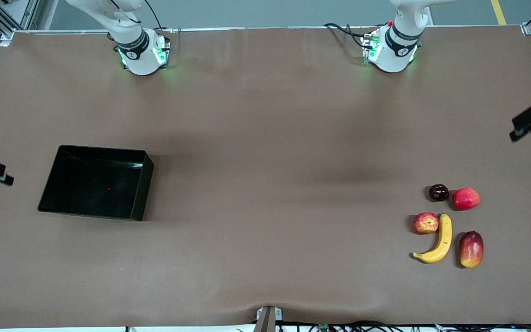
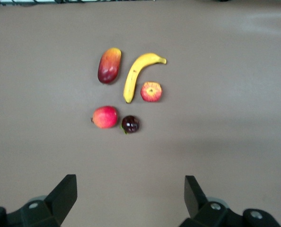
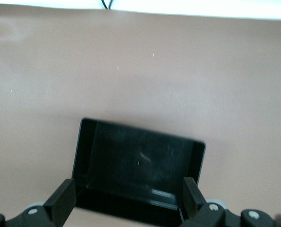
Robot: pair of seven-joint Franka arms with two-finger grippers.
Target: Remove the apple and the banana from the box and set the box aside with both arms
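Brown tabletop point(image 1: 265, 138) fills the front view, both arm bases along the top edge. Black box point(image 1: 96, 183) sits empty toward the right arm's end, around 9 o'clock in that picture. All the fruit is already out, bunched toward the left arm's end at about 4 o'clock: apple point(image 1: 426, 223) touching the banana point(image 1: 437, 243), whose long axis runs roughly 12 to 6 with the tip hooking toward 8. A mango point(image 1: 471, 249) lies just beside the banana, and a pinkish fruit point(image 1: 465, 198) and a dark plum point(image 1: 438, 192) sit farther from the camera. Both grippers show at the edges of this view.

Left wrist view: left gripper point(image 2: 131, 196) hangs over bare table, fingers spread wide, holding nothing. The fruit cluster is up at 12 o'clock from it, well apart.

Right wrist view: right gripper point(image 3: 129, 197) is also wide open and empty, over the box's near wall, box at 12 o'clock.

My guess is the fruit part is done, and the box looks already well off to one side, right arm nearer.
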